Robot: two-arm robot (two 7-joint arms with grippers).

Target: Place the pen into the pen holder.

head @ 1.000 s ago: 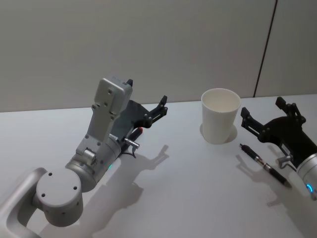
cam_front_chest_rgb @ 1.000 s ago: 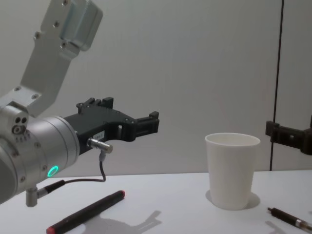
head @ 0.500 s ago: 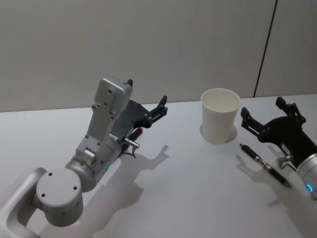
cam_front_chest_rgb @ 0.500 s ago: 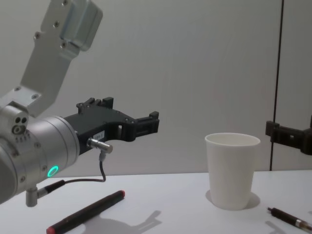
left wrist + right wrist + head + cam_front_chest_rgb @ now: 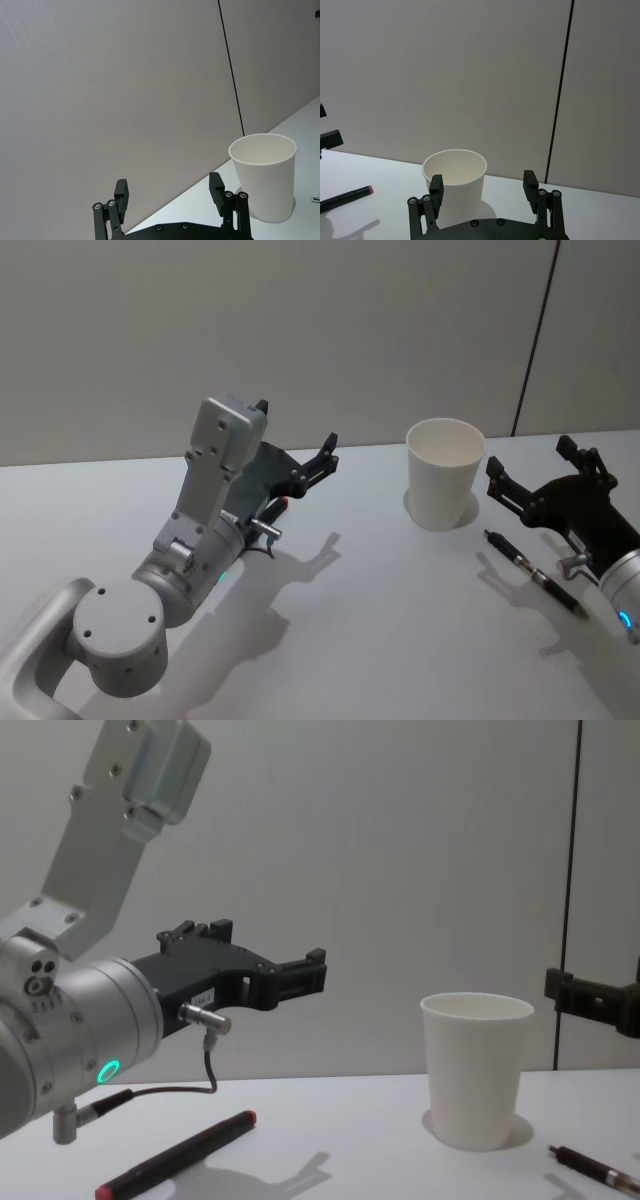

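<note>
The pen holder (image 5: 445, 475) is a plain white paper cup standing upright on the white table, also seen in the chest view (image 5: 475, 1070). A slim black pen (image 5: 535, 575) lies flat on the table to the right of the cup, below my right gripper (image 5: 530, 457). That gripper hovers open and empty, facing the cup (image 5: 455, 185). A black marker with a red end (image 5: 175, 1155) lies on the table under my left arm. My left gripper (image 5: 297, 424) is raised above it, open and empty, pointing toward the cup (image 5: 263, 175).
A grey wall with a dark vertical seam (image 5: 535, 335) runs behind the table. Bare tabletop (image 5: 400, 640) lies in front of the cup, between the two arms.
</note>
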